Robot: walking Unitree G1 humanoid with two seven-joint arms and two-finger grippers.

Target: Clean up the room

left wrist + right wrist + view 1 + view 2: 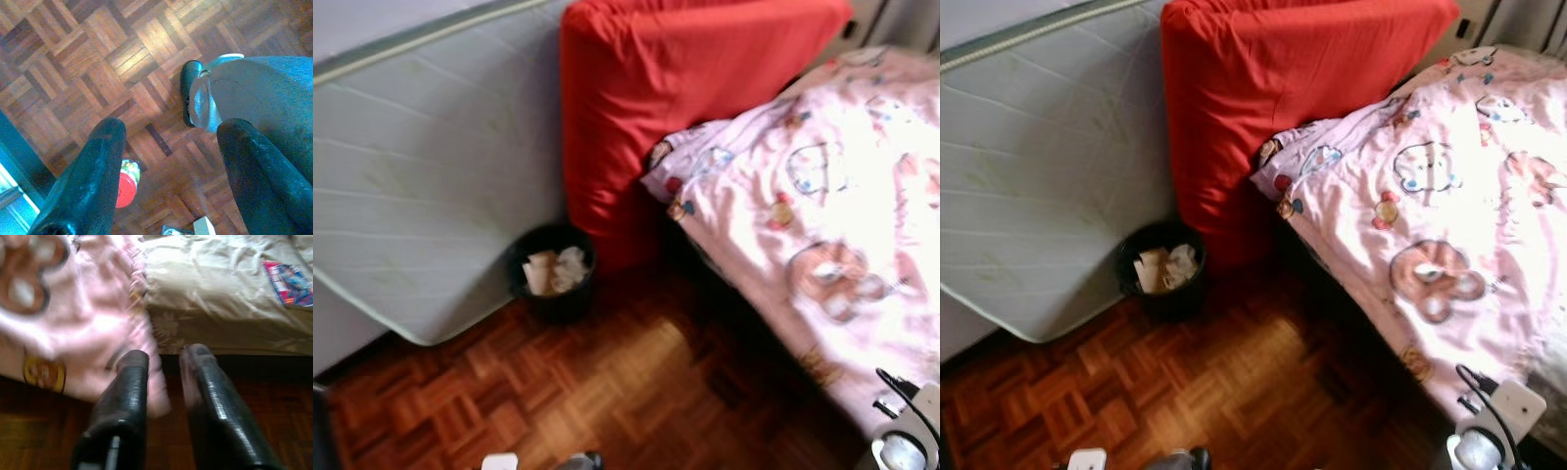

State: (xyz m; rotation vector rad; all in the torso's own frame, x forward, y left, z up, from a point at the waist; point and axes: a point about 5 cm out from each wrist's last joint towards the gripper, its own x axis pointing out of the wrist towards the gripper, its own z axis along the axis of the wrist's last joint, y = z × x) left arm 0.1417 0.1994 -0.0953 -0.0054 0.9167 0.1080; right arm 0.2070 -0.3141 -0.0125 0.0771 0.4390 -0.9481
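Observation:
A black waste bin (556, 305) holding crumpled paper (554, 269) stands on the parquet floor, at the foot of a grey mattress (431, 196) leaning on the wall. In the left wrist view my left gripper (171, 127) hangs open over the floor, beside my own leg and black foot (188, 95). A small red-lidded item (126, 190) lies on the floor beyond its fingers. My right gripper (166, 355) has its fingers nearly together with nothing clearly between them. It hangs just before the hanging edge of the pink blanket (88, 333). My right wrist (906, 443) shows low beside the bed.
A red mattress (675, 88) leans upright between the grey one and the bed. The bed with the pink cartoon blanket (1430, 215) takes up the right side. A colourful printed packet (289, 283) lies on beige bedding (220, 293). Open parquet (607, 392) lies ahead.

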